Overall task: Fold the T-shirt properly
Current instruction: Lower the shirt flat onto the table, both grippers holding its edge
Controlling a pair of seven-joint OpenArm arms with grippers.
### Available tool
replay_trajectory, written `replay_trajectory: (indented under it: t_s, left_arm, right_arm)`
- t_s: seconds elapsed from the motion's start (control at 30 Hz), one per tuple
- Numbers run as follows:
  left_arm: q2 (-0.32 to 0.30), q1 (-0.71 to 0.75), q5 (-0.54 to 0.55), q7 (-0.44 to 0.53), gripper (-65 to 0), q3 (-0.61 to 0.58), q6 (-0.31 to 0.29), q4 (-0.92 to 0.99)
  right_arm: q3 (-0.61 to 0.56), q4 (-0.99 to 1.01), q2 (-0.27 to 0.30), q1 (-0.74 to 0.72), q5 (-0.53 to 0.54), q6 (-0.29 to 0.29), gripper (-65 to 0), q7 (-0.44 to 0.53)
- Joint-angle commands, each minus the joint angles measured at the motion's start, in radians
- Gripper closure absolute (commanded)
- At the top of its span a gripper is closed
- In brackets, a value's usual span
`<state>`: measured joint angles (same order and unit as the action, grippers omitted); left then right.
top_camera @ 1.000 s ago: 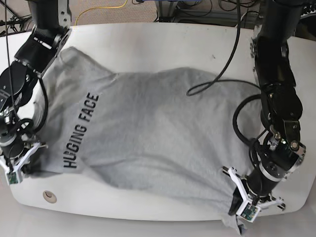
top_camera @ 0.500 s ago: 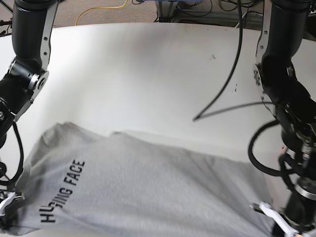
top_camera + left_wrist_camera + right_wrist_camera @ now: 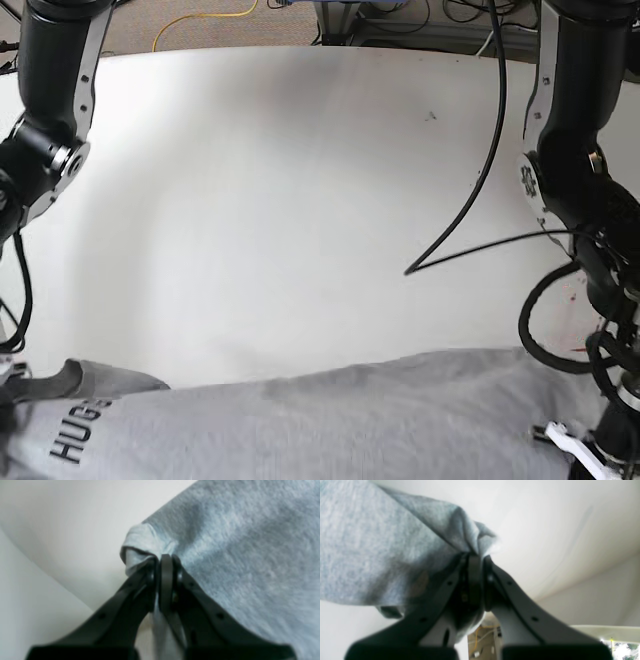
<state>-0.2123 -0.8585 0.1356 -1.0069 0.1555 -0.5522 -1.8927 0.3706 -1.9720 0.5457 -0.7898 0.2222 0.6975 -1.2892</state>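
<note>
The heather-grey T-shirt hangs stretched across the bottom of the base view, with the black letters "HUG" showing at lower left. In the left wrist view my left gripper is shut on a bunched corner of the T-shirt, and the cloth spreads away to the right. In the right wrist view my right gripper is shut on another corner of the T-shirt, and the cloth runs off to the left. Both gripper tips lie below the base view's lower edge.
The white table fills most of the base view behind the shirt. A black cable loops down from the arm on the right. The other arm stands at the left edge. Wires and gear lie beyond the table's far edge.
The T-shirt has been lifted into the air, from covering the table to only a strip at the bottom. Both arms rose with it, still gripping.
</note>
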Motion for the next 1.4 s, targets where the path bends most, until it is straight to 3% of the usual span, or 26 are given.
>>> replay_trajectory:
  t_s: [0.0, 0.23, 0.47, 0.63, 0.9, 1.1, 1.37]
  left_arm:
    - [-0.003, 0.046, 0.003, 0.016, 0.0, 0.002, 0.002, -0.038]
    - [-0.005, 0.335, 0.005, 0.018, 0.0, 0.014, -0.002, -0.086]
    - [-0.002, 0.615, 0.003, 0.018, 0.0, 0.126, -0.136, -0.103]
    - [-0.002, 0.798, 0.003, 0.016, 0.0, 0.181, -0.146, -0.103]
    - [-0.009, 0.953, -0.003, 0.018, 0.0, 0.234, -0.146, -0.097]
    - [-0.011, 1.023, -0.007, 0.018, 0.0, 0.266, -0.146, -0.095]
    - [-0.057, 1.082, -0.007, 0.015, 0.0, 0.270, -0.146, -0.094]
  right_arm:
    - [0.044, -0.037, -0.011, 0.085, -0.007, 0.001, 0.0, 0.006]
    - [0.210, -0.039, -0.141, 0.399, -0.007, 0.001, 0.0, 0.032]
    - [0.238, -0.036, -0.253, 0.715, -0.016, 0.001, 0.0, 0.182]
    - [0.238, -0.003, -0.322, 0.890, -0.017, 0.001, 0.0, 0.277]
    - [0.239, 0.063, -0.355, 1.036, -0.017, 0.001, 0.0, 0.374]
    - [0.239, 0.063, -0.361, 1.107, -0.016, 0.001, 0.0, 0.374]
    - [0.239, 0.063, -0.382, 1.183, -0.008, 0.001, 0.0, 0.374]
